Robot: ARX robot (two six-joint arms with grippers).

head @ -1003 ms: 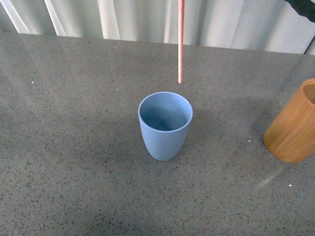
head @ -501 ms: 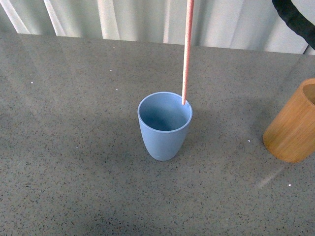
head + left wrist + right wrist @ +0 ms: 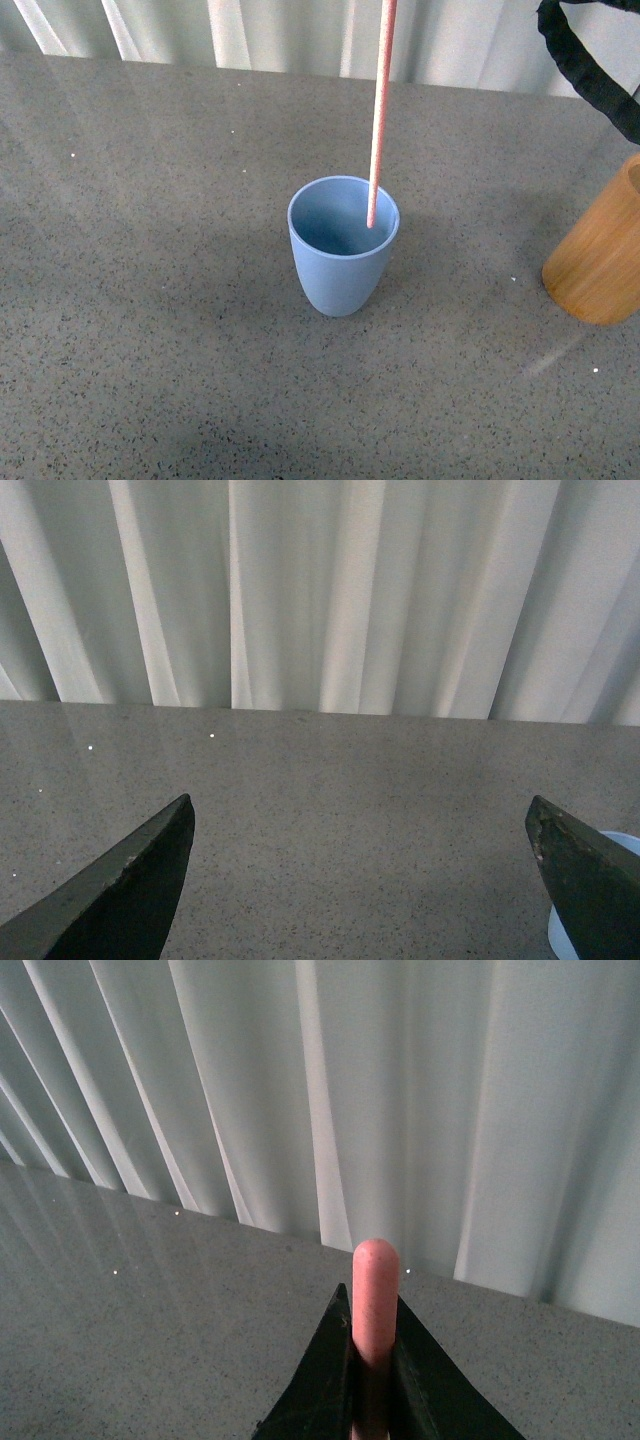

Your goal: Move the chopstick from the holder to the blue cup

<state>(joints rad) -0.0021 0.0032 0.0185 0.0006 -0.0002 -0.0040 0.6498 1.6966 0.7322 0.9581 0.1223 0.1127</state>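
A pink chopstick (image 3: 378,110) hangs nearly upright from above the front view; its lower tip is inside the mouth of the blue cup (image 3: 342,260), near the right side of the rim. The right gripper (image 3: 372,1360) is shut on the chopstick (image 3: 375,1295), whose rounded end sticks out past the black fingers. The right gripper is out of the front view. The tan bamboo holder (image 3: 605,255) stands at the right edge, right of the cup. The left gripper (image 3: 360,825) is open and empty over the table, with a sliver of the blue cup (image 3: 560,925) beside one finger.
The grey speckled table (image 3: 150,300) runs back to white pleated curtains (image 3: 280,30). A black cable or strap (image 3: 585,70) hangs at the upper right of the front view, above the holder.
The chopstick has come down: its tip was above the cup a second ago, at the rim half a second ago, and is now inside the mouth. The view shifted slightly.
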